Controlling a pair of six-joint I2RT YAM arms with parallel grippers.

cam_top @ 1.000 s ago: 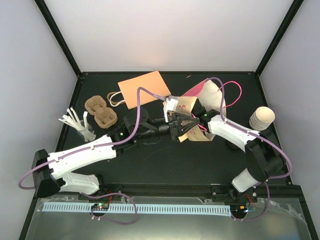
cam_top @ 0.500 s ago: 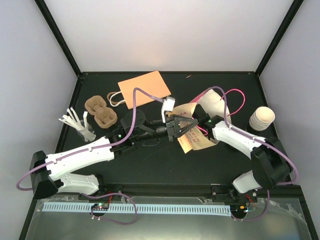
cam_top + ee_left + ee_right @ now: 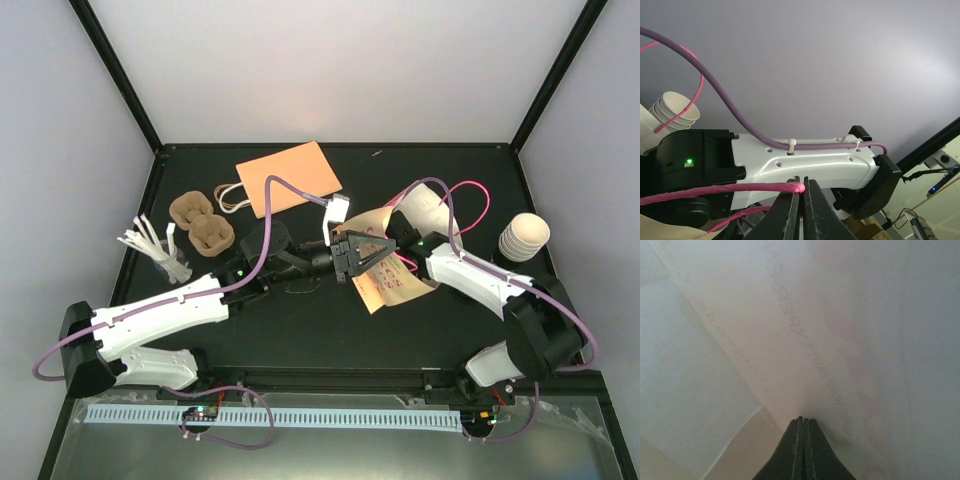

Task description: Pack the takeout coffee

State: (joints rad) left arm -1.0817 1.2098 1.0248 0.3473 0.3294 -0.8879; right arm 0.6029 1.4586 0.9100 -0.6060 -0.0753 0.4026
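Observation:
The takeout coffee (image 3: 525,237) is a stack of cream-white paper cups standing at the right of the table, apart from both grippers; it also shows in the left wrist view (image 3: 675,107). A tan paper bag (image 3: 388,280) with pink cord handles (image 3: 470,195) hangs between the arms at the centre. My left gripper (image 3: 352,256) is shut on one pink handle (image 3: 740,189). My right gripper (image 3: 398,240) is shut on nothing inside the bag, its tips against the paper wall (image 3: 805,340), which fills its whole view.
A flat orange bag (image 3: 288,178) lies at the back centre. Two brown pulp carriers (image 3: 200,222) and a bundle of white sticks (image 3: 150,245) sit at the left. The right arm's white link (image 3: 805,160) is close in front of the left gripper.
The right gripper has shifted the bag only slightly; it already hung between the arms at the centre. The left gripper has shifted slightly with the handle.

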